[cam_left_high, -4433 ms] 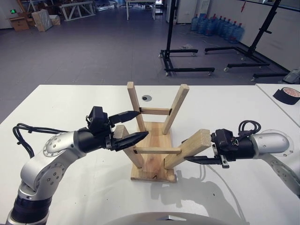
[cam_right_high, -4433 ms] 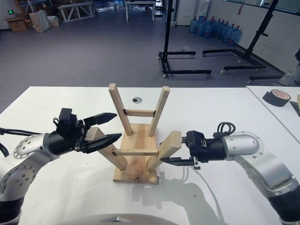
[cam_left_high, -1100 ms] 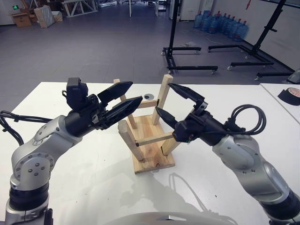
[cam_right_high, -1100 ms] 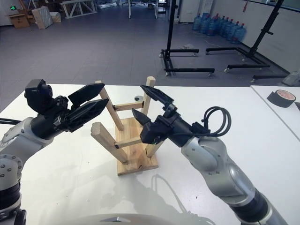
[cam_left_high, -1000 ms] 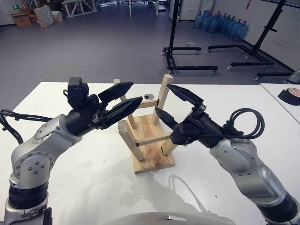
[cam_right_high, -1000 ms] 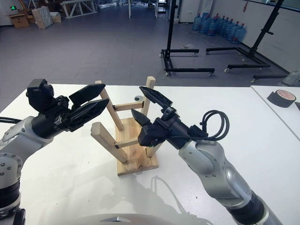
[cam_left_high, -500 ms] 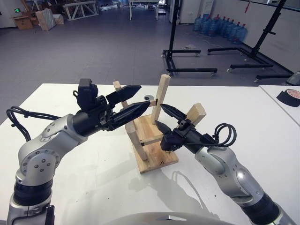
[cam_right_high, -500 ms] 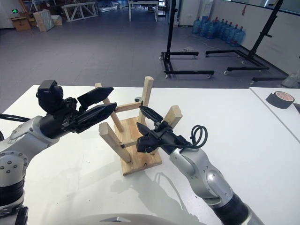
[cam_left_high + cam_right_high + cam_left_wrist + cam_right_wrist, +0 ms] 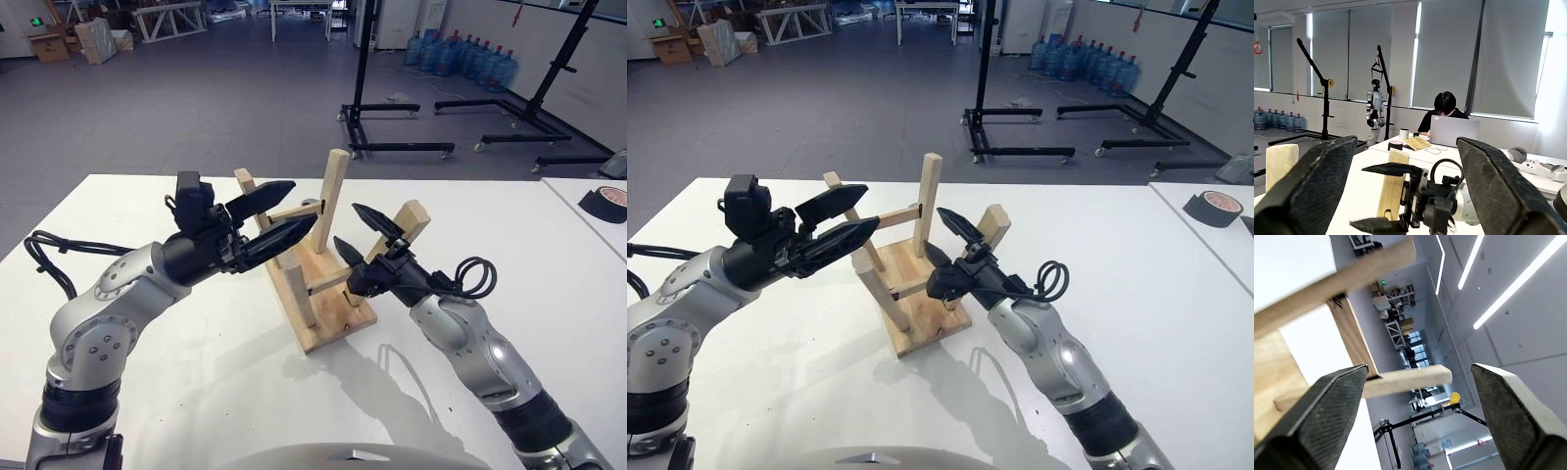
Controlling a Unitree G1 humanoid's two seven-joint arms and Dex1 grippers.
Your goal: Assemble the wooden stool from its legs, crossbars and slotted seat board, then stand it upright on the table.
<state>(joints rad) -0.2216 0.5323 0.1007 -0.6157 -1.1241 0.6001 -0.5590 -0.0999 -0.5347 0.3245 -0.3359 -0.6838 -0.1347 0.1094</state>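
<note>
The wooden stool [image 9: 315, 286] sits upside down near the middle of the table [image 9: 509, 245], seat board [image 9: 341, 323] underneath and four legs pointing up. It looks fully put together, so by my reading what's left is the flip onto its feet. The far right leg [image 9: 334, 196] stands tallest, the near right leg [image 9: 409, 217] leans out to the right, and the near crossbar [image 9: 912, 287] ties the near pair together low down. Whether the board lies dead flat or has an edge lifted, I can't tell. On the left, the left gripper [image 9: 302, 204] hovers well above the far crossbar [image 9: 901, 215], over the near left leg, jaws spread wide and gripping nothing. On the right, the right gripper [image 9: 345, 223] sits just beside the near right leg, jaws also well apart and empty, pointing in between the legs. Now, this is bare timber: stiff, probably light, not fragile, but smooth enough to slide on hard fingers. The joints may be only push-fit, so hauling on one leg tip could rack the frame or pull a piece loose. The safer hold, I'd judge, is low on two opposite legs, close to the board where the crossbars brace them, one arm each side, turning together. Off on the neighbouring table to the right lies a roll of black tape [image 9: 600, 200].
</note>
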